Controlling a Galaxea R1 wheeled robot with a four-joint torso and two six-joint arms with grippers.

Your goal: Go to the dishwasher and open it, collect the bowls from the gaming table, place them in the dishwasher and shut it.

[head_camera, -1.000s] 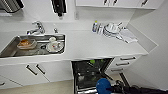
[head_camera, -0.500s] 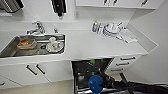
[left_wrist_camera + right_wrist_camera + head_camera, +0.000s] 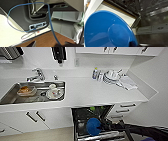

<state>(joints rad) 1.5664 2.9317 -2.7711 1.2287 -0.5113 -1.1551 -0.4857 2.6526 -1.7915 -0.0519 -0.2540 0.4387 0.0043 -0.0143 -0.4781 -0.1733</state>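
I take the sink (image 3: 32,93) as my landmark. It sits sunk into the white counter (image 3: 100,92), with an orange container (image 3: 26,90) in its basin and, just to that container's right, a white cup on a plate (image 3: 55,92). The tap (image 3: 37,75) stands behind the sink against the wall.

To the right of the sink along the counter, well apart from it, a bottle (image 3: 95,72) stands near the wall, then a stack of white dishes (image 3: 111,76), then a folded cloth (image 3: 127,82) beside the stack.

Below the counter and to the right of the sink, the dishwasher (image 3: 82,113) stands open, its dark racked inside exposed; something lime green (image 3: 93,108) shows deep in it, too blurred for me to name. My right arm comes in low from the right edge, and the right gripper (image 3: 101,126) is at the open dishwasher with a blue bowl (image 3: 93,126) at its tip, over the lowered door. In the right wrist view the blue bowl (image 3: 109,31) looms close to the camera with the dishwasher rack behind it; I judge the right gripper clenched on the bowl.

In the left wrist view I see a blue cable (image 3: 50,25) looping over a dark robot panel above a brown floor (image 3: 47,38). Whether the left gripper is released or clenched, I cannot tell.
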